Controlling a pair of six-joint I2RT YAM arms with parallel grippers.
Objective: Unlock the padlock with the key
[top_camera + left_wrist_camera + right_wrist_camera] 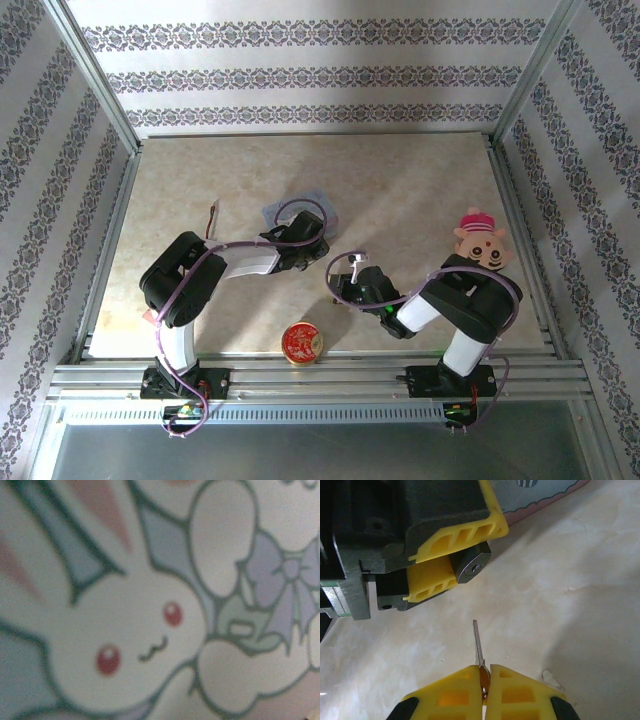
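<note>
Left pincer (470, 554) clamps padlock (467, 573), keyhole (476, 568) end exposed for access. Right pincer (485, 676) pinches key (478, 642) by its head. Blade aimed at keyhole, apart; insertion not yet done.

1. Gap from key (478, 642) tip to padlock (471, 568): bare surface (570, 605), you pass freely.
2. Left claw (476, 555) flanks the padlock above and below; box (540, 495) just behind.
3. Tin (301, 343), plush toy (482, 238): well apart.
</note>
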